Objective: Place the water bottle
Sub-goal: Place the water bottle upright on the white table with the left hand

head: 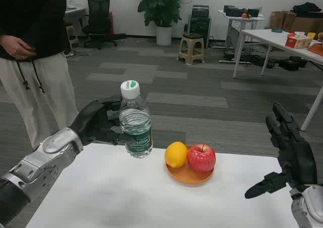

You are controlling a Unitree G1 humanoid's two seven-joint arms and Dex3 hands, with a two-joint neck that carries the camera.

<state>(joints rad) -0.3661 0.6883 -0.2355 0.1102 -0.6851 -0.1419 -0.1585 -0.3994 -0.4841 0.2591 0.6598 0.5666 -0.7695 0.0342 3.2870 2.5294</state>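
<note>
A clear water bottle with a white cap and a green label is held in the air above the white table. My left hand grips it from the left side, fingers wrapped around its body. The bottle's base does not touch the table. My right hand hovers over the table's right side, fingers spread and holding nothing.
An orange plate with a yellow lemon and a red apple sits just right of the bottle. A person stands at the far left, beyond the table. Chairs, a stool and other tables stand farther back.
</note>
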